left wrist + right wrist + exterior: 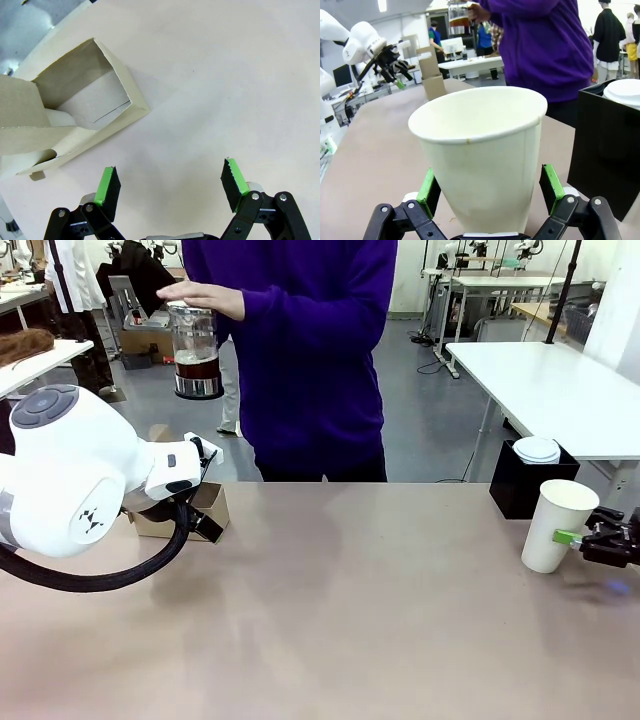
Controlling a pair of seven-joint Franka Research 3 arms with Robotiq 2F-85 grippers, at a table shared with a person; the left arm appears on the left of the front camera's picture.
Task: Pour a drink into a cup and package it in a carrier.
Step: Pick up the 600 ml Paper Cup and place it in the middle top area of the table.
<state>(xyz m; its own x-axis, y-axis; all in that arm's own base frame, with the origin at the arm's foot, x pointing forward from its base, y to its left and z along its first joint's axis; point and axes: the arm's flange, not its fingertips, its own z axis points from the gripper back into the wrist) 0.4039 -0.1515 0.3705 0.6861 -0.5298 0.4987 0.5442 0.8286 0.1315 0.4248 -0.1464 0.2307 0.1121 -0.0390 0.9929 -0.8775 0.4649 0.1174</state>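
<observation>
The right fingers (pixel 551 184) are standing wide open around the cup (pixel 482 150) on the bench (pixel 350 620), not gripping it yet — closing too hard could be crushing its paper wall. The left fingers (pixel 107 186) are hanging open and empty beside the carrier (pixel 85 107)

On the left of the front view: left arm (pixel 70 475), white joint housing large and close, black cable (pixel 120 575) looped beneath, wrist angled toward picture centre. Along the bottom edge of the left wrist view: left gripper (pixel 170 182), jaws spread wide, green pads (pixel 106 184) turned inward. At the right edge of the front view: right gripper (pixel 570 538), held low and level, pointing toward picture left. In the right wrist view: jaws likewise spread wide, both fingers rising from the bottom edge.
</observation>
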